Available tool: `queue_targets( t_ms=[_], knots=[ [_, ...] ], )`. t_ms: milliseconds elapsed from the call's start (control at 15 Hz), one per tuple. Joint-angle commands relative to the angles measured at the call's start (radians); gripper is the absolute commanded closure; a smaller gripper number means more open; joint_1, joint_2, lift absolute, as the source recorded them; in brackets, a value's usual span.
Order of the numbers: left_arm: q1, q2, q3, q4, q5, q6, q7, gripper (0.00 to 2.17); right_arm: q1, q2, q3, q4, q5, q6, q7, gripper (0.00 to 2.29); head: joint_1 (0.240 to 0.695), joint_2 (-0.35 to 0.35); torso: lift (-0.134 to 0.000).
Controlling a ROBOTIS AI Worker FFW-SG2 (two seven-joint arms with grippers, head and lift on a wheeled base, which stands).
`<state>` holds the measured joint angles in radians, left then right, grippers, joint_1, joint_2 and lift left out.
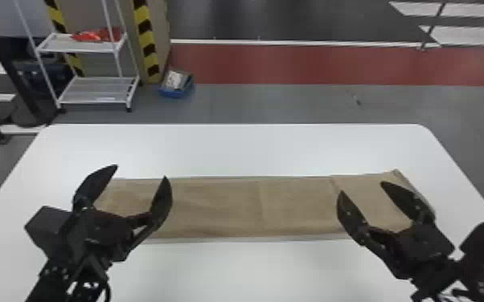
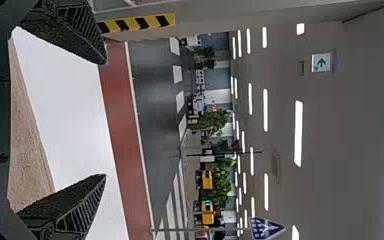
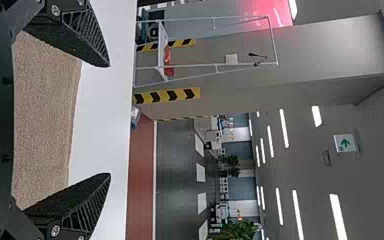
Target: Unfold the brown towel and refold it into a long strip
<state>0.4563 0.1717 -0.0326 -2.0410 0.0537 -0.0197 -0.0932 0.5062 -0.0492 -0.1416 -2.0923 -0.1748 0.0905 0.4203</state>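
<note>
Brown towel (image 1: 229, 207), folded into long strip, lies flat L-to-R across white tbl, R end slightly skewed

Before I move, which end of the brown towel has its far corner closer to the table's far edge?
The right end: its far corner juts toward that edge, while at the left end it lies farther away.

Wrist views low, outward; head view above.

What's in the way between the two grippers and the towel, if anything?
Nothing visible stands in the way: the left gripper and right gripper are both open, over opposite ends of the towel.
</note>
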Motion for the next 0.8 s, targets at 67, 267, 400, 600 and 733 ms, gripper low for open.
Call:
queue_targets(
  t_ms=[67,267,400,600,733],
  knots=[
    [0.008,0.0,0.011,-0.005,0.0,-0.012,0.0,0.08,0.0,0.006,0.011,-0.011,0.0,-0.005,0.0,0.11,0.695,-0.013,-0.123],
    [0.015,0.0,0.014,-0.013,-0.002,-0.012,0.0,0.08,-0.003,0.008,0.01,-0.011,-0.015,-0.018,0.002,0.11,0.695,-0.003,-0.123],
    [0.016,0.0,0.017,-0.015,0.003,-0.027,-0.002,0.08,-0.005,0.008,0.007,-0.012,-0.032,-0.024,0.006,0.11,0.695,0.001,-0.123],
    [0.015,0.0,0.017,-0.015,0.005,-0.027,-0.003,0.08,-0.003,0.008,0.003,-0.008,-0.043,-0.024,0.003,0.11,0.695,0.001,-0.123],
    [0.013,0.0,0.014,-0.015,0.008,-0.024,-0.003,0.08,-0.003,0.008,0.0,-0.006,-0.046,-0.024,0.0,0.11,0.695,-0.001,-0.123]
  ],
)
